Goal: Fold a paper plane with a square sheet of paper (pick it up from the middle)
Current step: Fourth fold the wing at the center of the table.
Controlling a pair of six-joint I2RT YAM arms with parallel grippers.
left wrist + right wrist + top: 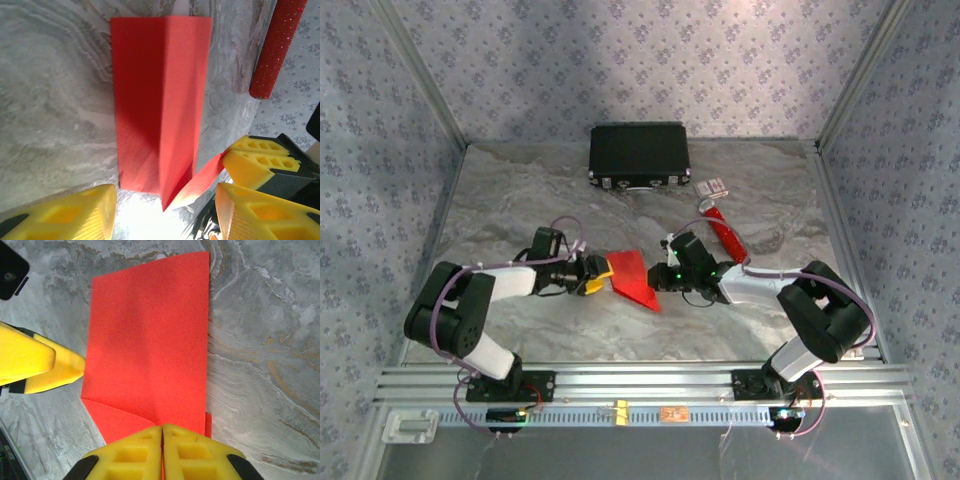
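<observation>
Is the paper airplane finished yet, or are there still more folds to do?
Not yet. The square sheet of paper is already folded into a long shape with a crease down it. Right now the right gripper is pinching one corner, and the left gripper waits open by its left side. It isn't a slim pointed dart yet, so more folds are probably left.

We see the folded red paper sheet lying on the marbled table, its long axis running away from us. One crease runs down its middle and the left half is in shadow. The left gripper sits by its left side, yellow fingers partly open, not touching it. The right gripper comes in from the right, pads pressed together on a corner flap lifted at the sheet's near right. A red glittery tube lies on the table to the right, apart from the sheet.
</observation>
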